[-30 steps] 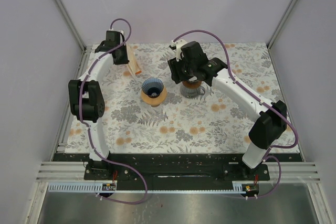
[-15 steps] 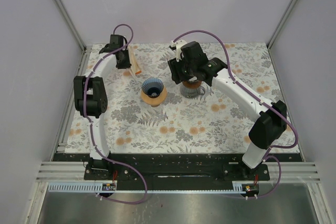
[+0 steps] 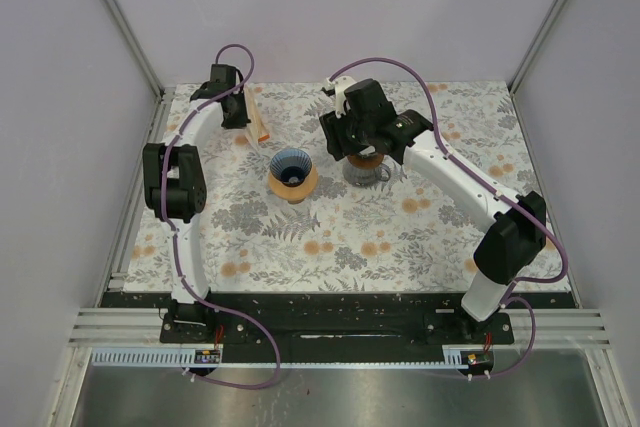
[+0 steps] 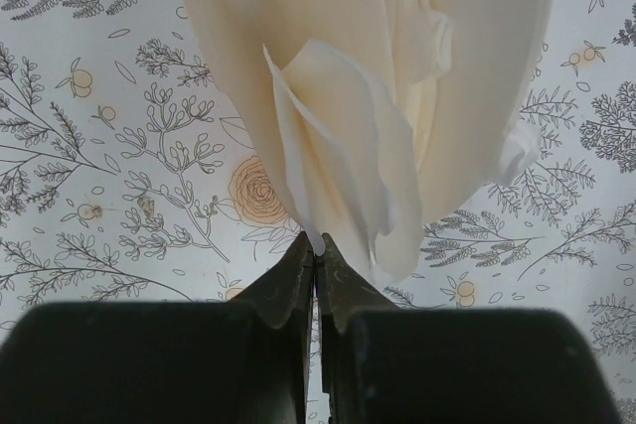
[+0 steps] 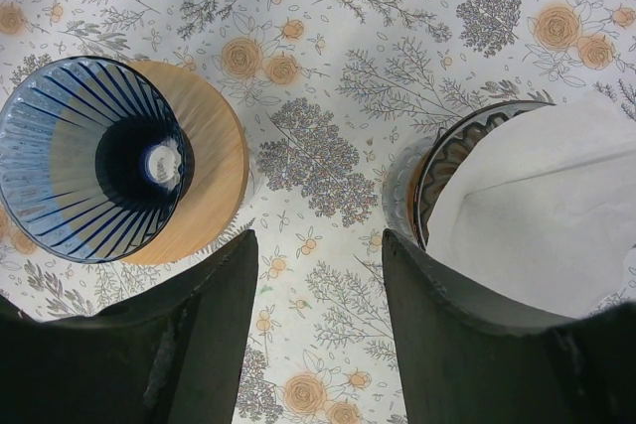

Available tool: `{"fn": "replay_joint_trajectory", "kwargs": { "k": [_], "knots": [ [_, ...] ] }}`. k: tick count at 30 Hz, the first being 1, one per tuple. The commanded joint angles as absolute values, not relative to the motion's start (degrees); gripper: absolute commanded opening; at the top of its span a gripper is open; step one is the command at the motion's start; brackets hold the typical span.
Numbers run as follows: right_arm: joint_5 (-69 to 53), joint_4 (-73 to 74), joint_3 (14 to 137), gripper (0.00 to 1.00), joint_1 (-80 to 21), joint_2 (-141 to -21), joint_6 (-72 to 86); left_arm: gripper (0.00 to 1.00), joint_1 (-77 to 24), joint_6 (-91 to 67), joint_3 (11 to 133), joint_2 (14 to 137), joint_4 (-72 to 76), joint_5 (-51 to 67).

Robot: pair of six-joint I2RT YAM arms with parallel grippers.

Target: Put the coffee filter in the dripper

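Note:
The coffee filter [image 4: 397, 67] is cream paper, one of several standing on edge [image 3: 259, 119] at the far left of the flowered table. My left gripper [image 4: 318, 250] is shut on the lower tip of one sheet, and shows beside the stack [image 3: 240, 112] in the top view. The dripper [image 3: 291, 171] is a ribbed blue glass cone on a wooden collar, standing at mid-table with nothing in it [image 5: 94, 161]. My right gripper [image 5: 320, 275] hangs open above the bare cloth to the dripper's right, holding nothing.
A second, patterned dripper [image 5: 467, 146] [image 3: 368, 169] with a white filter [image 5: 547, 206] in it stands just right of my right gripper, under the wrist. Metal frame posts and pale walls close in the table at the back and sides.
The left arm shifted slightly toward the filter stack, then its jaws closed on a sheet's tip. The right arm has stayed still.

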State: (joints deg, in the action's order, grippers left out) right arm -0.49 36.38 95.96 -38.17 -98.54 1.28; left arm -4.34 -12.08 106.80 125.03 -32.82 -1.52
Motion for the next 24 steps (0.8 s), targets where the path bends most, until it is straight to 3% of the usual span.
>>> {"fn": "replay_joint_trajectory", "kwargs": {
  "k": [1, 24],
  "knots": [
    [0.18, 37.09, 97.65, 0.61, -37.79, -99.05, 0.44, 0.04, -4.13, -12.83, 108.81, 124.37, -31.29, -1.85],
    [-1.76, 38.23, 97.91, 0.62, -37.88, -99.05, 0.35, 0.0, -3.61, -11.78, 105.64, 117.42, -32.17, -2.11]
  ]
}}
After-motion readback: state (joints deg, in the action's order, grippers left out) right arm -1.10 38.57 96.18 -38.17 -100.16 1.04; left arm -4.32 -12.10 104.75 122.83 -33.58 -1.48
